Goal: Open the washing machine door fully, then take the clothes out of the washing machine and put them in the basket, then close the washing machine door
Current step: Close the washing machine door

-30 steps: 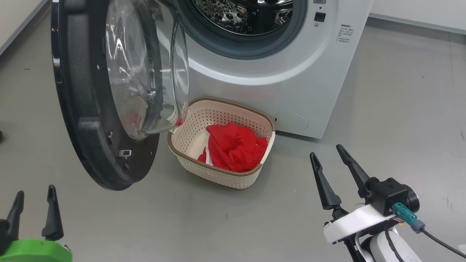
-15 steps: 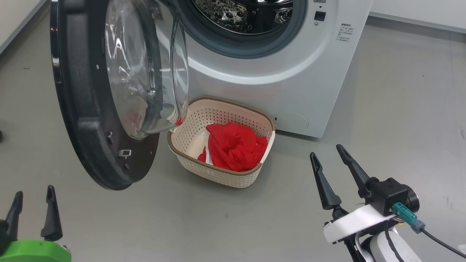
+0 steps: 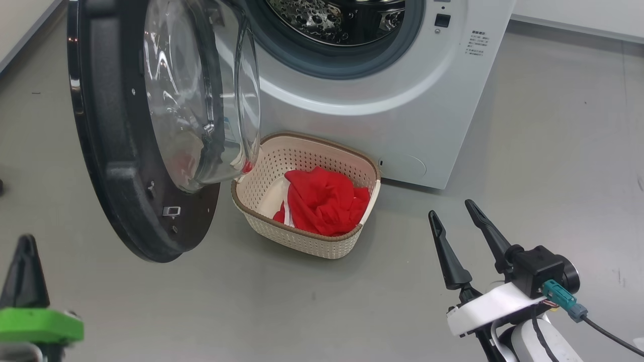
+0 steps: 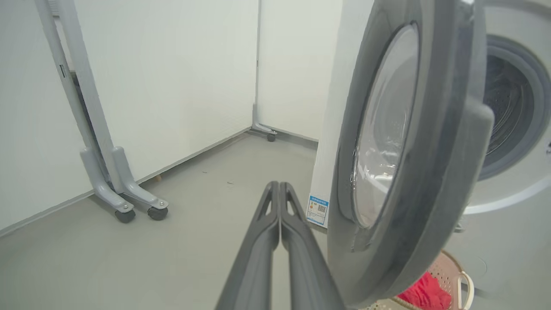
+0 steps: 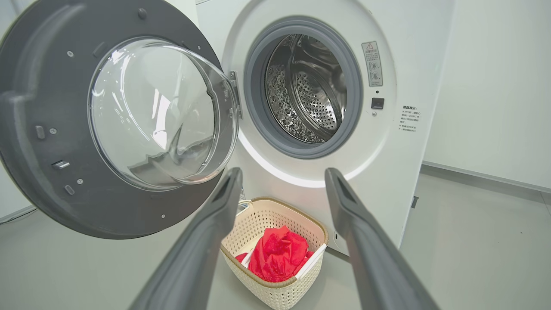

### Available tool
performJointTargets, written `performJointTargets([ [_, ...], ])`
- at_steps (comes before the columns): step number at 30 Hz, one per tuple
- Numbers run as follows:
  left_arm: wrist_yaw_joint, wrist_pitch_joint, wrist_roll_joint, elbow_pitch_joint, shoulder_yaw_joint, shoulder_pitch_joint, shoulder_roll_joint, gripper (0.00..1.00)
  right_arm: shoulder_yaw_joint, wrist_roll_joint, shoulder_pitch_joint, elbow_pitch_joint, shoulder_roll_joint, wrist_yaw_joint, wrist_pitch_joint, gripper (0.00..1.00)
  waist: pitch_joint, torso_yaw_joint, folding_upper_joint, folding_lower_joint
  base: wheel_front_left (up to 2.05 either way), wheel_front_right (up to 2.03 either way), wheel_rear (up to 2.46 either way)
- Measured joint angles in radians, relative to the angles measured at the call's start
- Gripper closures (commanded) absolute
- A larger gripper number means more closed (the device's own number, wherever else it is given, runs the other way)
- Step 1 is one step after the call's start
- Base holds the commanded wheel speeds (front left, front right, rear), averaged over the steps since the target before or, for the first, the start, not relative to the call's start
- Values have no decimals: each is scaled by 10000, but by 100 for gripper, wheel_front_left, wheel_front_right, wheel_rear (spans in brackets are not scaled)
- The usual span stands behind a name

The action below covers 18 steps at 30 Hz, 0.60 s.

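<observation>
The white washing machine (image 3: pixel 392 115) stands at 12 o'clock in the head view. Its black-rimmed door (image 3: pixel 113 191) is swung wide toward 10 o'clock, and the glass bowl overlaps the 9 o'clock corner of the basket (image 3: pixel 302 241) in that view. The basket sits on the grey floor (image 3: pixel 528 151) just before the machine's front, with the red clothes (image 3: pixel 322 201) heaped inside it. The right wrist view looks into the perforated steel drum (image 5: pixel 310 94). The left wrist view instead catches the door nearly edge-on, with a blue label (image 4: pixel 317 210) low on the machine's side and a grey wheeled stand (image 4: pixel 125 198) at 9 o'clock. The right tool (image 3: pixel 451 208), at 4 o'clock, has its fingers spread apart and holds nothing. The left tool (image 3: pixel 25 244), at 8 o'clock, has its fingers pressed together, empty and touching nothing.
</observation>
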Motion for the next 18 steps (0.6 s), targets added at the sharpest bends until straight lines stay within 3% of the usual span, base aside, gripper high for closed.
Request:
performJointTargets([
  [6,0,765,-2034,-311,267,-822,-71,100,4,0,-1,2,0,2,-73,0,-6,-2,0,0,0,0,0],
  [14,25,3099,-5766,105,1659,-1993,-780,100,59,0,0,29,-13,12,-73,0,-19,-36,0,0,0,0,0],
  [18,717,4282,-6844,552,2134,-2302,-817,100,86,0,0,42,-12,13,-73,0,-15,-86,0,0,0,0,0],
])
